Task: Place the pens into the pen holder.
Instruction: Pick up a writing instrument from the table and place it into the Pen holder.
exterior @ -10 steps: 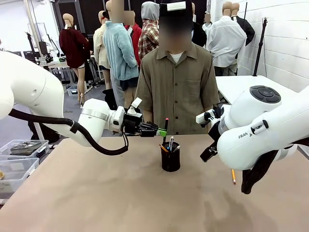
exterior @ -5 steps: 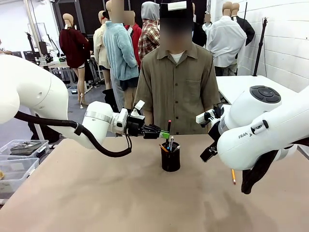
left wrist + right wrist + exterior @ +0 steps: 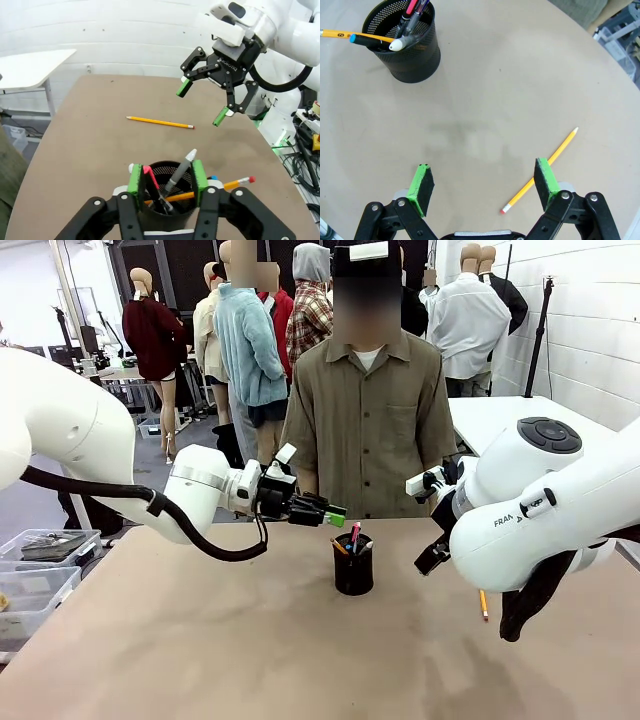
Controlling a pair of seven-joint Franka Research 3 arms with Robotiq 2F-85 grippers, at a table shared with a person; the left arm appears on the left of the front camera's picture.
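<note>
Front view: the pen holder (image 3: 353,570) is seen standing upright on the table (image 3: 200,640) in front of the person (image 3: 368,430), with the left gripper (image 3: 335,510) held just above its rim and slightly to the left. In the left wrist view the green pads (image 3: 199,176) of that gripper are held apart on either side of the holder's mouth, and nothing is clamped between them. A silver-grey pen (image 3: 180,170), a dark pen with a red end (image 3: 148,172) and an orange pencil (image 3: 235,183) are seen leaning inside the cup. A yellow pencil (image 3: 560,150) is seen lying flat on the table, well apart from the holder and just beside one pad of the right gripper (image 3: 484,181), whose fingers are spread wide and empty above the tabletop.
</note>
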